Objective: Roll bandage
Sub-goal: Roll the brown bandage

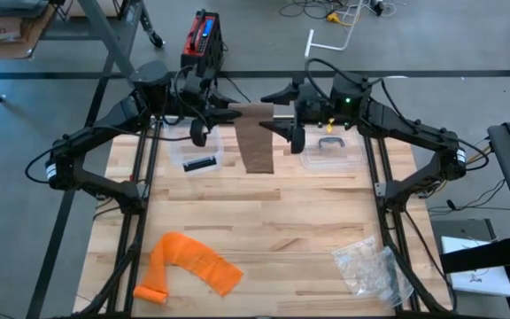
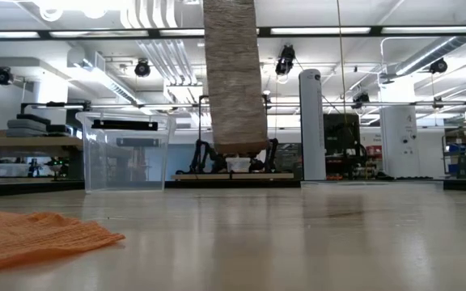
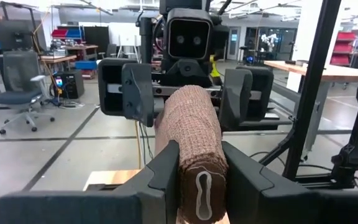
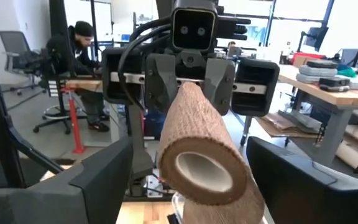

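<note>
A brown bandage roll (image 1: 253, 112) is held level in the air above the table's far middle, between my two grippers, which face each other. Its loose tail (image 2: 233, 77) hangs straight down from it; the tail's lower edge (image 2: 239, 148) shows above the tabletop. My left gripper (image 3: 201, 155) comes from the table's left and is shut on the roll's end. My right gripper (image 4: 197, 174) comes from the right. Its fingers stand wide open on either side of the roll's other end (image 4: 201, 168) without touching it. My left gripper pinches the roll's left end (image 3: 191, 155) between its two fingers, and the hollow core there (image 3: 204, 196) is squashed to a narrow slit. The fingers come level from the table's left and lie along the roll. The roll stays level, clear of the table, with its tail hanging slack.
A clear plastic box and a clear lid lie on the table under the arms. An orange mesh cloth (image 1: 189, 264) lies near the front left and a crumpled clear bag (image 1: 370, 266) near the front right. Bare wood lies between them.
</note>
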